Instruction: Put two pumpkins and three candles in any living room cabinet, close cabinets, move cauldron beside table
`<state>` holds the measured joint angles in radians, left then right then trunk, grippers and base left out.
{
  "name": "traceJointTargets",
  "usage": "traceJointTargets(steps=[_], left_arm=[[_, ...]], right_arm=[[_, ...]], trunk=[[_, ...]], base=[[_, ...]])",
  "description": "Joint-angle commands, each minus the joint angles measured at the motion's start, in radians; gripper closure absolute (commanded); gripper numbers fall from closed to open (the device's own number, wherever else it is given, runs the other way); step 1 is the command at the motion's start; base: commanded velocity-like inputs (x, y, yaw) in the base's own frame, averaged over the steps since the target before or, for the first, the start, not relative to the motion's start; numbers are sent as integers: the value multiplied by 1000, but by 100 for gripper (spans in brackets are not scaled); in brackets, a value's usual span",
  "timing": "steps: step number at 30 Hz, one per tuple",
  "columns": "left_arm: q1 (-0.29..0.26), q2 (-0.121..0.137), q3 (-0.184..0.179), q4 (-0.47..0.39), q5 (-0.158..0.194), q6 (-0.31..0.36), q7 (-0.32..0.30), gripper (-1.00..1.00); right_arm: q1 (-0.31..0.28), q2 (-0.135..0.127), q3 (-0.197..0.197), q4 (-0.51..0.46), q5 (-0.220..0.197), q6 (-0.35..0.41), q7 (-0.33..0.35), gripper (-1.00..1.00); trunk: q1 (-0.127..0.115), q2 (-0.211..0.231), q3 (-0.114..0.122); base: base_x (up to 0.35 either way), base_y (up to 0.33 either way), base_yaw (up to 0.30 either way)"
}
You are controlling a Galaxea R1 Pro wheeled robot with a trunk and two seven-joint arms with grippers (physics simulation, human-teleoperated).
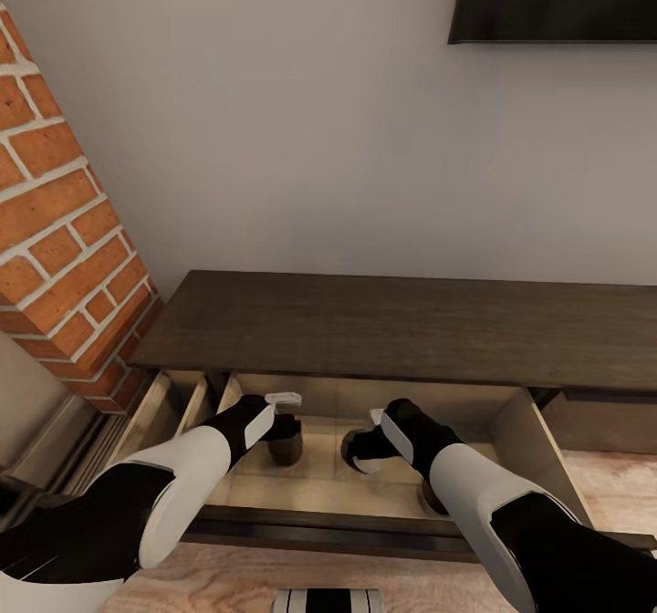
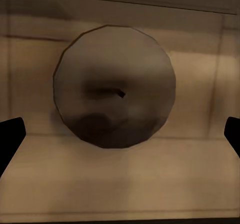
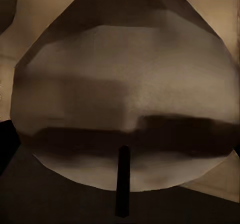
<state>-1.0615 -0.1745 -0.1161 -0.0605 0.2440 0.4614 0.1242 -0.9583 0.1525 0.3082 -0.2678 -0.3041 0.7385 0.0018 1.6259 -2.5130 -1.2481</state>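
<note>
The left claw (image 1: pixel 285 423) hung over an upright candle (image 1: pixel 286 449) in the open drawer (image 1: pixel 511 421) of the cabinet (image 1: pixel 392 326), near the drawer's left end. Its wrist view looked straight down on that candle (image 2: pixel 115 86): a round top with a tiny wick, axis vertical, standing free on the pale drawer floor, with the two dark fingertips (image 2: pixel 10 136) spread wide on either side and touching nothing. The head view showed none of that gap.

The right claw (image 1: pixel 365 453) was lowered beside it over a second candle (image 1: pixel 354 449), toward the drawer's middle. Whether it pinched the candle I cannot tell; its wrist view was crowded by the candle's top (image 3: pixel 125 109) and dark wick, very close. A third candle (image 1: pixel 431 496) peeked from under the right forearm near the drawer's front edge.

No writing was readable anywhere.
</note>
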Motion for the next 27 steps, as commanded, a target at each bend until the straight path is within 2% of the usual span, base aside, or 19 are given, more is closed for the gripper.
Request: traceJointTargets(steps=[1, 6, 27], left_arm=[[0, 0, -8, -2, 11, 5, 5, -100], [0, 0, -8, -2, 11, 3, 0, -100], [0, 0, -8, -4, 11, 6, -3, -100]], right_arm=[[0, -1, 7, -1, -9, -19, -1, -100], [14, 0, 8, -1, -8, -55, 1, -100], [23, -1, 7, -2, -8, -48, -7, -100]], trunk=[[0, 0, -1], [0, 0, -1], [0, 0, 5]], base=[[0, 0, 0], [0, 0, 0], [0, 0, 0]])
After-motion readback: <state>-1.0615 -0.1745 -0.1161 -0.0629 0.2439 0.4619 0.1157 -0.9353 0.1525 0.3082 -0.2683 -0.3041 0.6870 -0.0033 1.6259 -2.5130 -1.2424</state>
